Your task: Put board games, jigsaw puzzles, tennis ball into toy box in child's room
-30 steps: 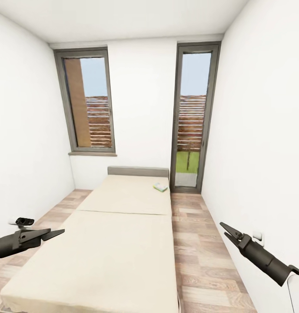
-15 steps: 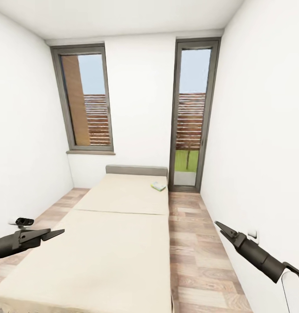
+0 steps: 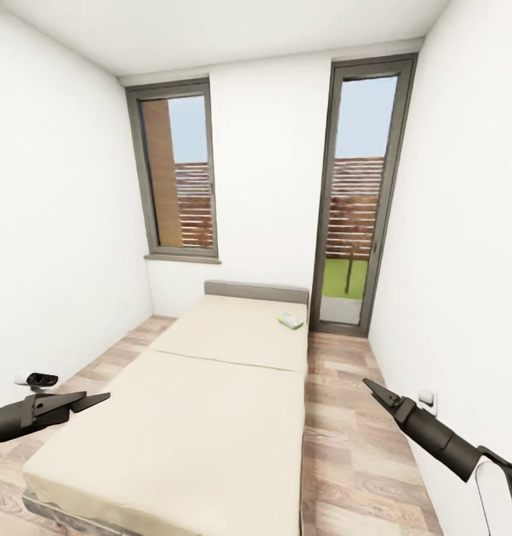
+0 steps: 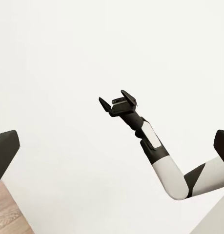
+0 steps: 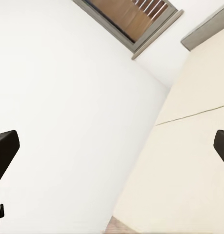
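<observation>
Our view has swung since a moment ago, so the bed [image 3: 211,402] sits further right in frame. A small pale green-white board game [image 3: 289,320] lies by its headboard [image 3: 256,291]. Our left tool [image 3: 88,403] and right tool [image 3: 371,388] hang empty, jaws parted.

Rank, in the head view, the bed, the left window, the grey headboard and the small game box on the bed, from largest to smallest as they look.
1. bed
2. left window
3. headboard
4. game box

The bed lies nearer the camera, so it looks bigger.
</observation>
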Robot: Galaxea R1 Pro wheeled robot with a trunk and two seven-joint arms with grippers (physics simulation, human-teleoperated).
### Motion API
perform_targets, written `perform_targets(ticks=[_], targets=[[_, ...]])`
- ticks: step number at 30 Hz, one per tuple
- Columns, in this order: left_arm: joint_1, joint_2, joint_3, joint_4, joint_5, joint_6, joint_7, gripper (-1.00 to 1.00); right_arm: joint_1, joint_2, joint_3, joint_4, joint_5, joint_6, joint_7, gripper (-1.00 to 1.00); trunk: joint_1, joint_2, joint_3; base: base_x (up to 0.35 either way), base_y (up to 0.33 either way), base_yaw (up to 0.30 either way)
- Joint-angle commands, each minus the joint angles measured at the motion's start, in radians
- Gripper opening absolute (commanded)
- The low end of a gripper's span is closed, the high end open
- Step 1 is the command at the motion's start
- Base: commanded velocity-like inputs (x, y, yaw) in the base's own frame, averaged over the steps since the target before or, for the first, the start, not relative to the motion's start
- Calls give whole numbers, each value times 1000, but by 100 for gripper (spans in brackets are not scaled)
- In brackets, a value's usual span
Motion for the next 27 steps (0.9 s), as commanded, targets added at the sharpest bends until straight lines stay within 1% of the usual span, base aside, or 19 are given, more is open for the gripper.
perform_targets(ticks=[1, 4, 8, 27], targets=[[-2, 1, -6, 1, 5, 11, -3, 100, 0, 0, 0, 0, 0, 5, 3, 100, 0, -1, 0, 8, -273, 288], [-2, 1, -6, 1, 5, 11, -3, 100, 0, -1, 5, 0, 0, 4, 3, 100, 0, -1, 0, 5, -224, 290], [-2, 1, -6, 1, 5, 11, -3, 100, 0, -1, 10, 0, 0, 4, 3, 100, 0, -1, 0, 2, -96, 291], [-2, 1, -6, 1, 5, 12, -3, 100, 0, 1, 14, 0, 0, 3, 3, 100, 0, -1, 0, 0, -4, 291]])
